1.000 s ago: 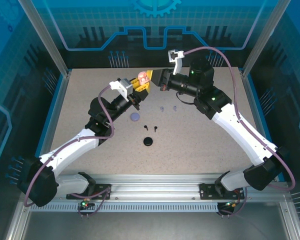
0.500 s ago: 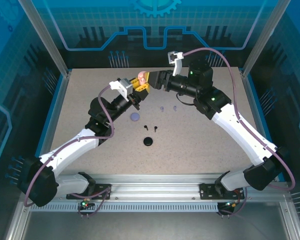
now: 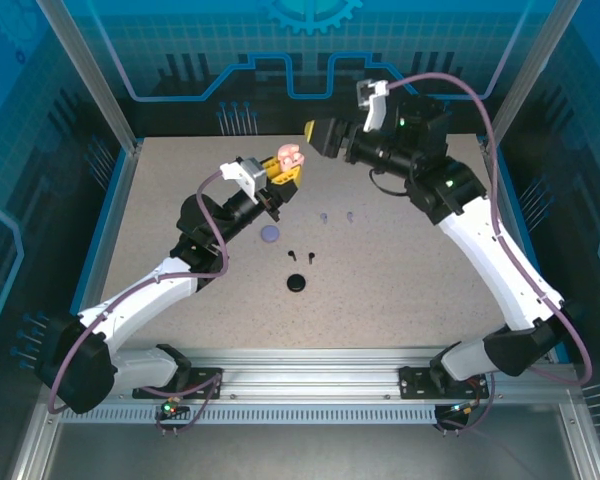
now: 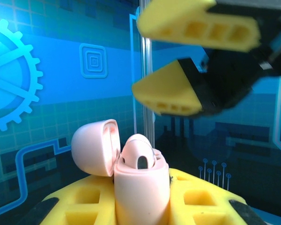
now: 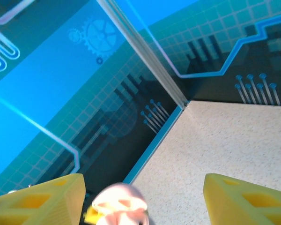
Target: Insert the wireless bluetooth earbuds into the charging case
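My left gripper (image 3: 283, 168) is raised above the table's back, shut on the pale pink charging case (image 3: 289, 155). In the left wrist view the case (image 4: 140, 192) stands upright between the yellow fingers (image 4: 82, 204), its lid (image 4: 94, 147) tipped open to the left. A pale pink earbud (image 4: 139, 152) sits in its top. My right gripper (image 3: 316, 133) hangs just right of the case, open and empty; its fingers (image 5: 42, 201) are spread wide with the blurred case (image 5: 119, 206) below them. Two lavender earbuds (image 3: 323, 217) and two black earbuds (image 3: 292, 250) lie on the table.
A round lavender case (image 3: 270, 233) and a round black case (image 3: 296, 283) lie on the speckled table (image 3: 410, 290) near the loose earbuds. Blue enclosure walls with metal posts (image 3: 115, 100) close in the back and sides.
My right gripper opened, let go at the pink case and drew back up and to the right. The left arm and the case stayed put.
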`<action>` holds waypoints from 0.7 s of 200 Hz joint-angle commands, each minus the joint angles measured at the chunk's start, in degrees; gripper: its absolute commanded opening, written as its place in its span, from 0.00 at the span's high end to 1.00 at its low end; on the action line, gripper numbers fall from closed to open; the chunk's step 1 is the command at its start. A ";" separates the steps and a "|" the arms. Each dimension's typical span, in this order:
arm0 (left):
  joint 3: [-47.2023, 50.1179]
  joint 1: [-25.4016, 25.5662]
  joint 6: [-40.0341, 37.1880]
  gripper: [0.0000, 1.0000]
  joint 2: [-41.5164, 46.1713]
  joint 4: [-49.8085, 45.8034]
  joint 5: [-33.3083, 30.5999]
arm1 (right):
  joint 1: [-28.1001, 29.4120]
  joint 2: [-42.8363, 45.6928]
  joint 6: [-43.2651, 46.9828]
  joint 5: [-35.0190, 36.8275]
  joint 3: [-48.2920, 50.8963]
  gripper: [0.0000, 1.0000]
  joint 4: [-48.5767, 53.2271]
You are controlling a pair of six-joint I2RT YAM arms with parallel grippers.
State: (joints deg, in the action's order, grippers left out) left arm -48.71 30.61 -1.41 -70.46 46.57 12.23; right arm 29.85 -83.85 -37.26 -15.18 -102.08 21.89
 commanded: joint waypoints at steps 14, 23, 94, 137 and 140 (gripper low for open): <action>-1.03 0.55 1.67 1.00 0.20 -1.06 4.99 | -2.96 -9.07 3.49 0.17 -13.43 0.35 17.55; -1.23 0.73 1.76 1.00 0.08 -1.48 5.44 | -3.38 -11.79 4.25 -0.95 -16.84 0.37 20.51; -3.16 2.59 1.60 1.00 -2.60 -3.65 7.22 | -2.39 -24.15 7.68 -7.07 -28.77 0.91 29.29; -3.71 2.71 1.93 1.00 -4.75 -2.98 6.32 | 0.09 -21.64 9.98 -5.50 -25.47 0.95 30.98; -3.76 2.72 1.94 1.00 -4.90 -2.98 6.33 | 0.18 -21.06 10.00 -5.36 -25.01 0.95 30.86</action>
State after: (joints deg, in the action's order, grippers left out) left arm -50.24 32.86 0.05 -74.30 42.28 17.89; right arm 28.40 -108.55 -29.45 -19.81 -127.94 50.65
